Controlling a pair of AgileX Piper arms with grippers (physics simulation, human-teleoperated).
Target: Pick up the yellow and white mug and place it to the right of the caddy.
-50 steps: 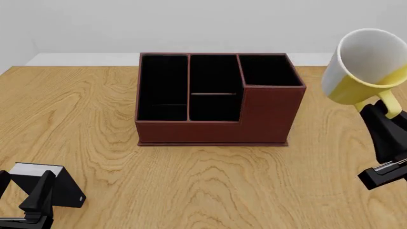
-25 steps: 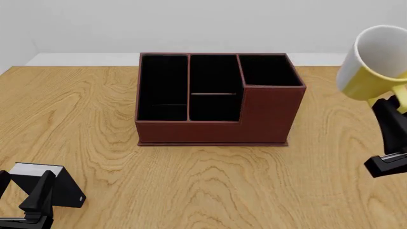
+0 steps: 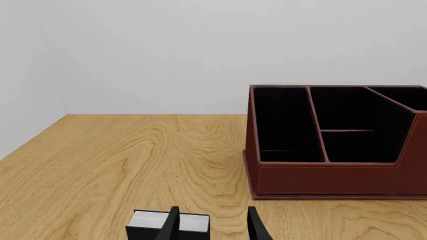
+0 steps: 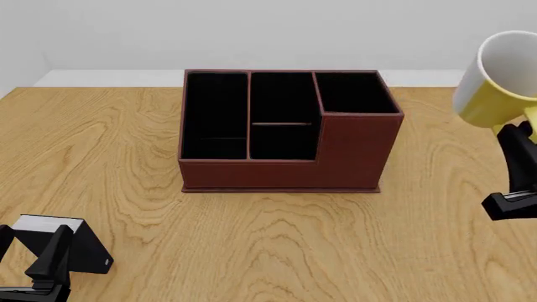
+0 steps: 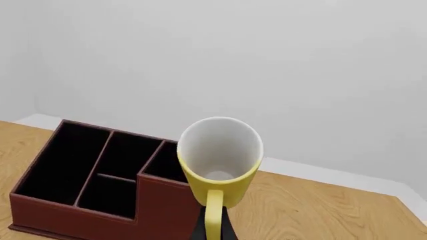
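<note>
Off to the right of the caddy [image 4: 285,129], the mug [image 4: 503,78] hangs tilted in the air, well above the table [image 4: 251,239], with the right gripper [image 5: 213,227] clamped on its handle, though the fingers are mostly hidden behind that handle. So the pick-up looks done, and what is left is to lower the mug onto the bare wood beside the caddy and let go. Down at the near left, the left gripper [image 3: 212,225] sits idle with its jaws apart, close by a small black box [image 4: 63,242].
</note>
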